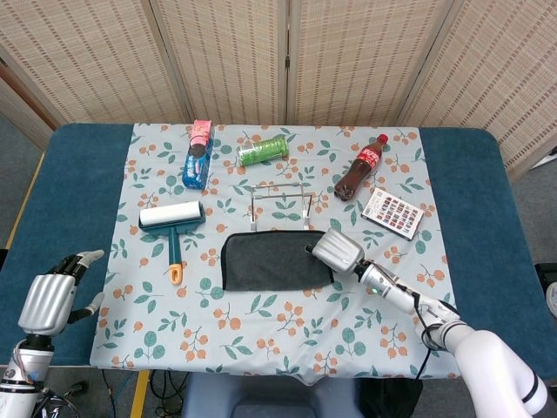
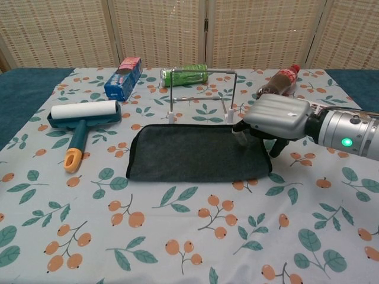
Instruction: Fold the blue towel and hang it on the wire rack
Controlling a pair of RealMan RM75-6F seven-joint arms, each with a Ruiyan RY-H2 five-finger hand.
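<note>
The dark blue towel (image 1: 271, 260) (image 2: 195, 152) lies flat on the tablecloth, folded into a rectangle. Just behind it stands the small wire rack (image 1: 280, 203) (image 2: 201, 94), bare. My right hand (image 1: 336, 251) (image 2: 275, 116) hovers palm-down over the towel's right end, fingers curled downward over the far right corner; whether they touch the cloth I cannot tell, and nothing is lifted. My left hand (image 1: 54, 296) hovers over the table's left end, fingers apart and holding nothing; the chest view does not show it.
A lint roller (image 1: 171, 222) (image 2: 82, 119) lies left of the towel. Along the back are a cookie box (image 1: 197, 155) (image 2: 124, 77), a green can (image 1: 263, 151) (image 2: 185, 75) and a cola bottle (image 1: 359, 167) (image 2: 277, 82). A colour card (image 1: 392, 213) lies at right.
</note>
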